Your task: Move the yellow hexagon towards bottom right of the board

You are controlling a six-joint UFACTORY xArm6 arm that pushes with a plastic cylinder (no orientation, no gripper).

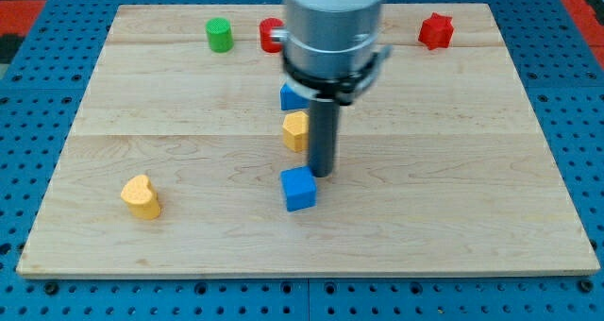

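Our arm (332, 28) hides part of a red block (271, 35), a blue block (292, 97), and the yellow hexagon's (295, 130) right side.

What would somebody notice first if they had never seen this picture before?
First, the big grey arm coming down from the view's top, with its dark rod ending at my tip mid-board. The tip sits just right of the yellow hexagon and just above the blue cube. After that, the bright red star near the board's top right and the yellow heart at lower left.
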